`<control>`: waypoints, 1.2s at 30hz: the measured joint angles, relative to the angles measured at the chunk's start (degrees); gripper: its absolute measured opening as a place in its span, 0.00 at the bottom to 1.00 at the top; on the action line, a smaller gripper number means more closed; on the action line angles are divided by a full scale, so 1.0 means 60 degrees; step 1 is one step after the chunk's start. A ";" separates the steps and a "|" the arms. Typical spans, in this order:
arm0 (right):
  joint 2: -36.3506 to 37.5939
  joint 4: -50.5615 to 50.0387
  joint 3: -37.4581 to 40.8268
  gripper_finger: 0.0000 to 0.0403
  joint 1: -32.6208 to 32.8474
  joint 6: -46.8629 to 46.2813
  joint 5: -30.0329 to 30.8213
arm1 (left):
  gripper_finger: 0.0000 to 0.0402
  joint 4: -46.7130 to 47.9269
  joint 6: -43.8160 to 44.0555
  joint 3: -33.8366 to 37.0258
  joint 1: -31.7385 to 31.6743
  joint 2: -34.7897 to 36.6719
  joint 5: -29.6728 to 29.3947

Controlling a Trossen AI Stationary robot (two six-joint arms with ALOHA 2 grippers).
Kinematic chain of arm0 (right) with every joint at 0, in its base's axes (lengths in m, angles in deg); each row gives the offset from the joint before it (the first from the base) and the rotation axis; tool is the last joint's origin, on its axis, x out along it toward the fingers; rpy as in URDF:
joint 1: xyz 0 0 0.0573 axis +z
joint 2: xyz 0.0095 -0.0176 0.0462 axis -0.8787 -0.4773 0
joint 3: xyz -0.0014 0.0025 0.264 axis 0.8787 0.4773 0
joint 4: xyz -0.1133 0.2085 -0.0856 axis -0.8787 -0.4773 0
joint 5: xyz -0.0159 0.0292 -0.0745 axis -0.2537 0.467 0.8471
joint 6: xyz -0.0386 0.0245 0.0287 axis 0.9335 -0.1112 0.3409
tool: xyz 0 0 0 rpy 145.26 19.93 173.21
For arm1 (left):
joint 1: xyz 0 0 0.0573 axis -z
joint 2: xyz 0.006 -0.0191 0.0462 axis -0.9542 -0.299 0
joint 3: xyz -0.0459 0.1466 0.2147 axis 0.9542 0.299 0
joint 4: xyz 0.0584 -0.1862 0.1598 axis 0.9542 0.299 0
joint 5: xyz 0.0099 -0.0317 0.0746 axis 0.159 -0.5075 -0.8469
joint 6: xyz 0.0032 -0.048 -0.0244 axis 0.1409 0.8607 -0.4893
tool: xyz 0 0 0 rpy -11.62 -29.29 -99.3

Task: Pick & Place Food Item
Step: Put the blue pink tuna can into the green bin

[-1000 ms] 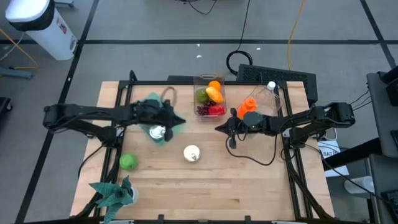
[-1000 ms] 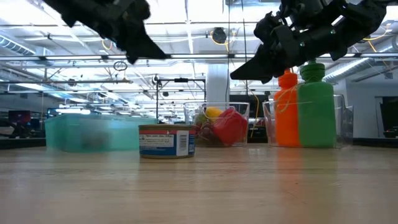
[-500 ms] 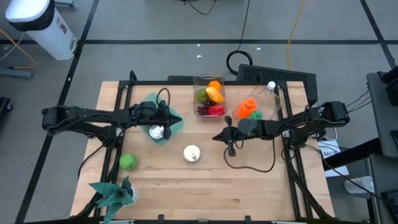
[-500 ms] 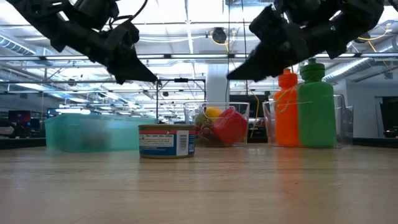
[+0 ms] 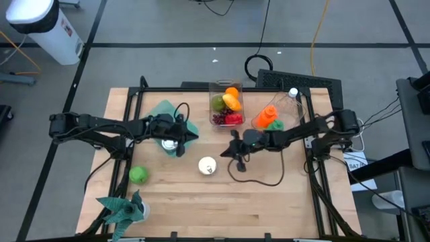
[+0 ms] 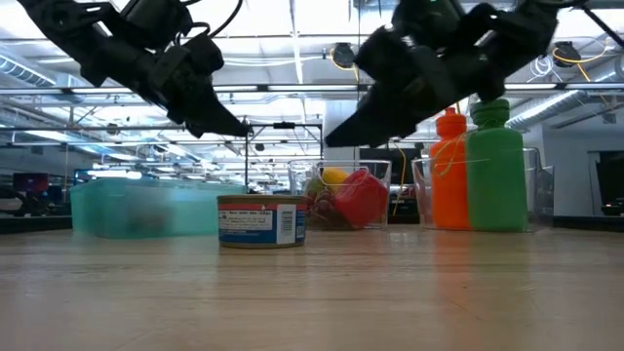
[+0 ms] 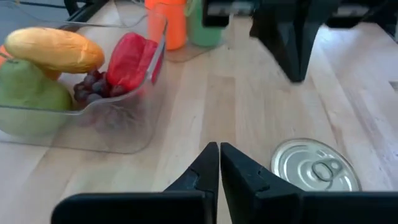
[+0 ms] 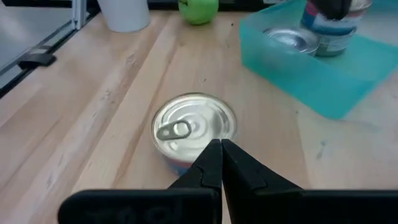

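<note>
Tuna-style can [image 5: 207, 165] with the pull-tab lid is sitting upright on the bare tabletop [image 5: 269, 202], roughly centre, and nothing's touching it. Right tool [image 5: 232, 153] hangs just beside and above it, fingers pressed together, so my guess is it's lining up and has to spread before it can grab. Left tool [image 5: 183, 138] is over the teal bin [image 5: 161, 111], fingers all but together and empty; a second can [image 8: 333, 28] stands in the bin, which looks like the drop spot. Clear tub of fruit [image 5: 226, 104] and the bottles [image 5: 267, 118] are parked at the back, out of the way.
</note>
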 joint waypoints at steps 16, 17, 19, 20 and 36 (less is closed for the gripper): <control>-0.2767 -0.1622 -0.2453 0.00 0.0299 -0.1042 0.0013 | 0.06 -0.0363 0.0525 -0.0004 0.0173 0.0007 -0.0011; -0.2795 -0.1718 -0.2454 0.00 0.0266 -0.1148 0.0081 | 0.06 -0.0284 0.0532 -0.0004 0.0226 0.0009 -0.0007; -0.2805 -0.2107 -0.2457 0.00 0.0232 -0.1297 0.0447 | 0.06 -0.0076 0.0544 -0.0004 0.0364 0.0008 -0.0004; -0.2795 -0.2288 -0.2459 0.00 0.0231 -0.1347 0.0705 | 0.06 0.0063 0.0544 -0.0004 0.0445 0.0007 -0.0004; -0.2805 -0.2426 -0.1550 0.00 -0.0042 -0.2418 0.1208 | 0.06 0.0399 -0.0560 -0.0004 0.2976 0.0007 -0.2150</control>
